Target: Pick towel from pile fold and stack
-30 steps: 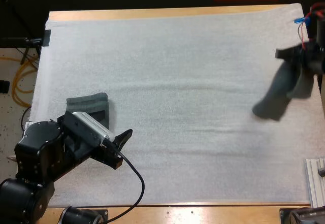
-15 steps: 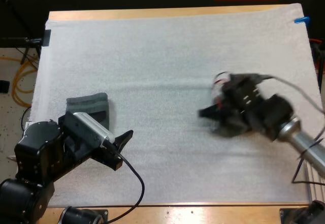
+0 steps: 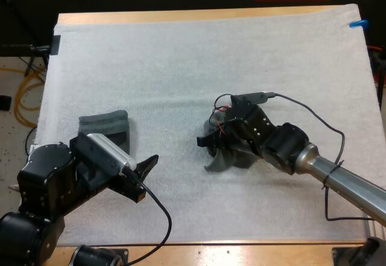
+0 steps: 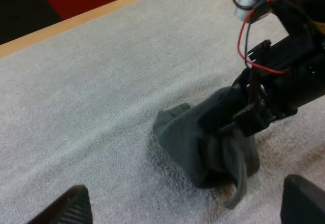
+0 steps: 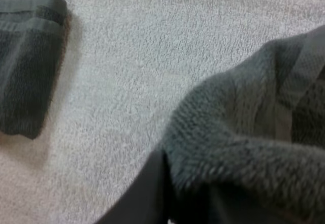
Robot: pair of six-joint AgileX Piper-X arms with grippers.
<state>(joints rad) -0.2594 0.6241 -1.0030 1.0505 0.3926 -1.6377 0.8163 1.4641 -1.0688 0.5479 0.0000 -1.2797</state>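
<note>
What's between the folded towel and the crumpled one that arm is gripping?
Only bare white mat. The high view shows that stretch between the folded towel and the crumpled towel; the right wrist view shows the same.

The crumpled towel (image 3: 218,162) and folded towel (image 3: 108,124) are matt, nubbly terry cloth. The mat (image 3: 181,67) looks fuzzy and the bench (image 3: 181,15) is smooth wood.

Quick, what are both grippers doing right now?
Left gripper: open, holding nothing.
Right gripper: shut on the towel.
</note>
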